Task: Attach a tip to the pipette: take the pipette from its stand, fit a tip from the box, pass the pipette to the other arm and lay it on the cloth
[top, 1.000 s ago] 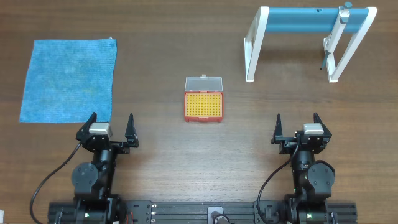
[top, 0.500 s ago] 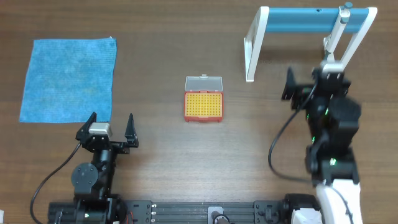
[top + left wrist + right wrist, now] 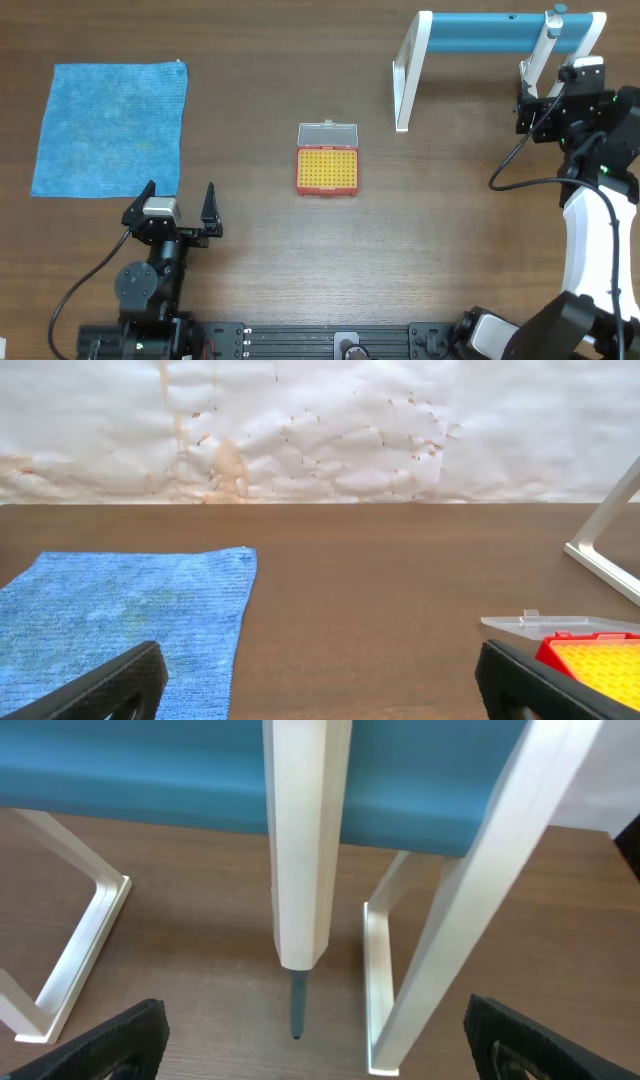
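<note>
The white pipette (image 3: 538, 58) hangs from the blue bar of its stand (image 3: 480, 32) at the back right; up close its white body (image 3: 305, 840) ends in a dark nozzle above the table. My right gripper (image 3: 553, 100) is raised right in front of it, open, fingers (image 3: 110, 1040) spread to either side of the pipette without touching. The orange tip box (image 3: 326, 168) with its clear lid folded back sits mid-table, also seen as the box (image 3: 595, 660). The blue cloth (image 3: 110, 128) lies at the back left. My left gripper (image 3: 172, 203) rests open near the front left.
The stand's white legs (image 3: 430, 920) stand at its two ends, the right one close to the pipette. Bare wooden table lies between the tip box and the stand. A white crinkled wall (image 3: 320, 430) backs the table.
The right arm has swung up from its rest at the front right to the stand, bringing its open gripper up to the hanging pipette. The left arm has not moved.
</note>
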You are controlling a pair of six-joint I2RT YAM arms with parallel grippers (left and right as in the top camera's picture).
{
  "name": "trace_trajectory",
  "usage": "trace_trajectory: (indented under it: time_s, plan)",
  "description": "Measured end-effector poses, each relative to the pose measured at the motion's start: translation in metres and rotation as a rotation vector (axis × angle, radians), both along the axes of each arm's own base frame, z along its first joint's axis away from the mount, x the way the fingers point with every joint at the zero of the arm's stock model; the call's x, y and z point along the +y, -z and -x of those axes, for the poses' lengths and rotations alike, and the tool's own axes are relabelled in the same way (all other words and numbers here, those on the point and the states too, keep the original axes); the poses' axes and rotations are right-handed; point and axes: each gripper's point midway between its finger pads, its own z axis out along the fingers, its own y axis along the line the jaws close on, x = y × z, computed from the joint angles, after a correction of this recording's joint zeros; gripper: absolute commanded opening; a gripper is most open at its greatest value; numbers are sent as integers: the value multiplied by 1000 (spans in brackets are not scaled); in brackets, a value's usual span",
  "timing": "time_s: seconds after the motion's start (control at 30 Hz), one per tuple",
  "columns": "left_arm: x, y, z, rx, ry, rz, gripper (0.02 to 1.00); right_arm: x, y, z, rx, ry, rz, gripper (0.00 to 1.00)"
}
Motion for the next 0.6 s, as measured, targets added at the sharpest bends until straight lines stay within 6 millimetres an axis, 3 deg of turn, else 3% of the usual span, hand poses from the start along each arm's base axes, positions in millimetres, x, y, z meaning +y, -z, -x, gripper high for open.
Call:
trace_trajectory:
  time_s: [0.2,0.6]
  plan:
    - [0,0,0,1,0,0,998,-4,-8,-23,-98,-10,-40,976]
    - [0,0,0,0,0,0,998,2,10,-49,-129,-26,-88,989]
